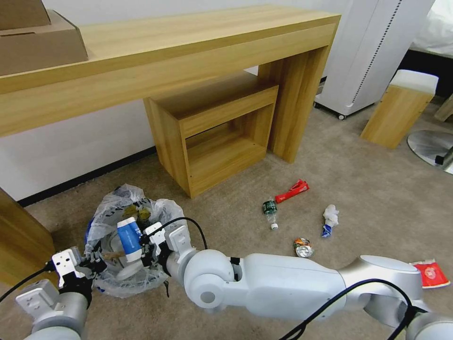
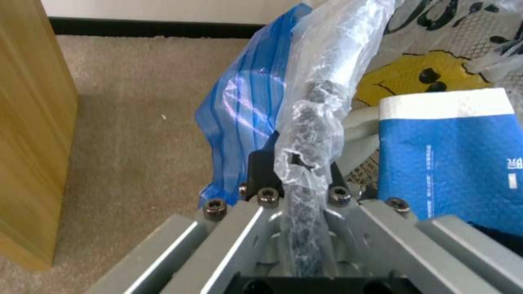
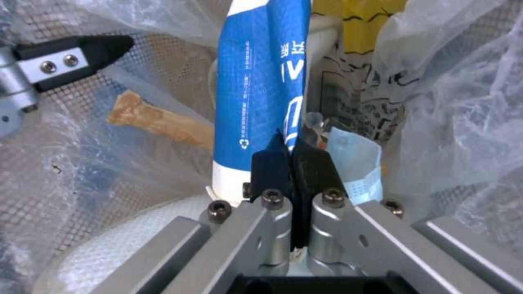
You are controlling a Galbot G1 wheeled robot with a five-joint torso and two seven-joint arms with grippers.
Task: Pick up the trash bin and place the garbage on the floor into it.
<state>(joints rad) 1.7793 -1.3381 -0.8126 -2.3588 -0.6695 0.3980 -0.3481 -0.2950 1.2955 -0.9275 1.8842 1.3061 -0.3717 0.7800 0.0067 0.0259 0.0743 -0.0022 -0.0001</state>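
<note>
Reaching across from the head view, the right claw holds a blue-white wrapper over the trash bin, which sits on the beige carpet beside the table. A green bottle, red packet and can lie apart on the carpet. At the left wrist, the left claw pinches the bin's bagged rim. At the right wrist, the black fingers are pressed together on the wrapper above a wooden stick.
</note>
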